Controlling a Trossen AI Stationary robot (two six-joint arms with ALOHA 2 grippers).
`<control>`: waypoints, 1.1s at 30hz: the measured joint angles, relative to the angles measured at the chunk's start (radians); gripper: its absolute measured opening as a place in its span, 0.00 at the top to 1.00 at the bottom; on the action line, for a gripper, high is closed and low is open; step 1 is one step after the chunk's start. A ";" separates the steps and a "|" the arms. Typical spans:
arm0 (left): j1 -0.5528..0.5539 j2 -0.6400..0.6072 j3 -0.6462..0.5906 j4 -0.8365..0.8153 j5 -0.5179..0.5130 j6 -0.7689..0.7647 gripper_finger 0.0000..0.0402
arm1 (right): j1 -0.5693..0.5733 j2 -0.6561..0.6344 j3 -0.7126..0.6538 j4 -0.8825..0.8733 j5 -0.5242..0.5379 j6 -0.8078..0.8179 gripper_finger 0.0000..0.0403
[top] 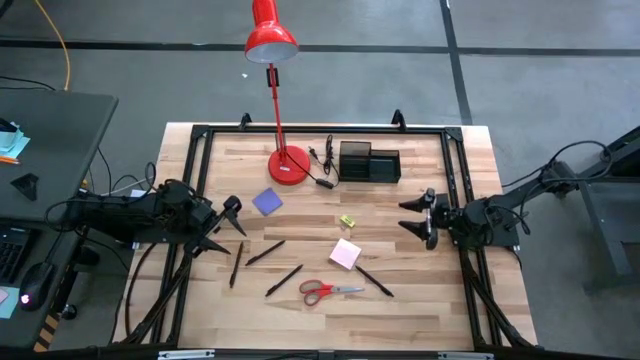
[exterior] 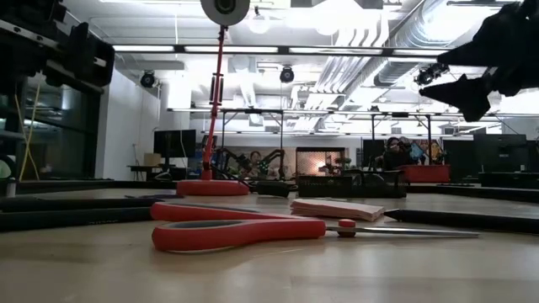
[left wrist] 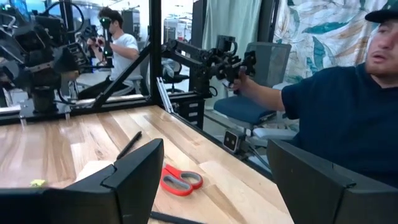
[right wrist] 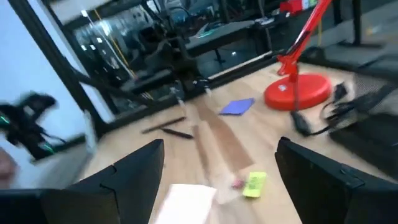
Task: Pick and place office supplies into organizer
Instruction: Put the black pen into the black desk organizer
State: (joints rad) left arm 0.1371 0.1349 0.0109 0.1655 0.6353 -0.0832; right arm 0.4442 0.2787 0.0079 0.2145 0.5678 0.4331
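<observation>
Both grippers hang empty, left gripper [top: 228, 222] and right gripper [top: 412, 216] spread apart; those thin pens [top: 265, 252] could skid from the pinch.

My bench [top: 420, 310] is a light wooden top inside a black frame. At its far edge rest the red lamp base [top: 288, 166] and, to its right, the black organizer [top: 368, 163], with a dark cable [top: 322, 165] lying between them. The purple-blue pad [top: 267, 202] lies near the lamp base. The small yellow piece [top: 347, 221] lies mid-bench, and the pink pad [top: 346, 253] sits nearer the front. Four dark pens [top: 265, 253] lie scattered across the front half. The red-handled scissors [top: 330, 291] lie flat at the front, blades pointing right.
</observation>
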 joint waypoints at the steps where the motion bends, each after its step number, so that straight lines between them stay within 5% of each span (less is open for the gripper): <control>1: 0.000 0.000 0.000 0.000 0.000 0.000 0.31 | 0.001 0.012 0.000 0.000 0.002 0.043 0.26; 14: 0.000 0.000 0.000 0.038 -0.001 0.071 0.31 | 0.001 0.350 0.000 0.042 0.069 0.630 0.26; 24: 0.000 0.000 0.000 0.044 -0.001 0.083 0.31 | 0.097 0.694 0.255 0.098 0.190 0.391 0.26; 33: 0.000 0.000 -0.001 0.043 -0.001 0.080 0.31 | 0.168 1.092 0.513 -0.076 0.200 0.689 0.26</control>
State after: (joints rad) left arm 0.1371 0.1352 0.0101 0.2085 0.6346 -0.0036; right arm 0.6118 1.3704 0.5210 0.1380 0.7679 1.1222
